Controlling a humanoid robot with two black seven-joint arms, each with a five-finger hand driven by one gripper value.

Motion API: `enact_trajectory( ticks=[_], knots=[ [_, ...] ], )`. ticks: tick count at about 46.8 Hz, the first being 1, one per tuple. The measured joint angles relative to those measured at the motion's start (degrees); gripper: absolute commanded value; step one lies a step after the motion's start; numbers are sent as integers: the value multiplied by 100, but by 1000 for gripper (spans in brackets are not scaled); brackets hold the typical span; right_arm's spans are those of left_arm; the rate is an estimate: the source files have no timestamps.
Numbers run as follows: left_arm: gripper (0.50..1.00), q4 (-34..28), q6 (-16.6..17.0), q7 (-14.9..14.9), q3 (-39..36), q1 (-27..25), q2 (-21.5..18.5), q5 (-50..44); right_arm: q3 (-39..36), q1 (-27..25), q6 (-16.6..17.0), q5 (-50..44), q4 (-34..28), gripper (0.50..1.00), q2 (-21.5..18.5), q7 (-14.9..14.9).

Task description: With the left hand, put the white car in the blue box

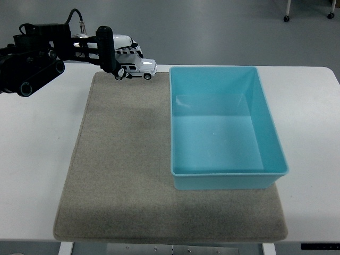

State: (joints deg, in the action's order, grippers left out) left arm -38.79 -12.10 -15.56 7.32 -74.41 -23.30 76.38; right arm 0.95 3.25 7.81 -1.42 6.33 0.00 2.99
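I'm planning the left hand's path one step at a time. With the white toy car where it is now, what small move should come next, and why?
Probably carry it to the right, toward the open blue plastic box. The left hand already seems closed on the white toy car at the far edge of the beige mat, left of the box's far corner, and the box holds nothing yet.

You have 1 mat (pixel 122 170) lying on the table (pixel 32 159), with the box (pixel 226 175) on the mat's right half, its far end near the mat's far edge. The car (pixel 137 67) is held above the mat's far edge, just left of the box's far left corner. The left hand (pixel 109 50) is around the car, coming in from the left.
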Motion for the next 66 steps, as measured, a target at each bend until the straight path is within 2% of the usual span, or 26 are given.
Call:
enact_trajectory(
  ticks=[17,31,37,66],
  knots=[
    [500,-406,6,0,22,-323,75,17,-2,0,1,-1,0,936,0,0],
    [500,-993,34,8,131,-393,107,13,-3,0,1,-3,0,936,0,0],
    [500,-1050,4,4,138,-377,342,17,-2,0,1,-4,0,936,0,0],
    [500,-1145,-43,9,178,-137,1002,-9,-1,0,-1,-1,0,936,0,0]
  ],
)
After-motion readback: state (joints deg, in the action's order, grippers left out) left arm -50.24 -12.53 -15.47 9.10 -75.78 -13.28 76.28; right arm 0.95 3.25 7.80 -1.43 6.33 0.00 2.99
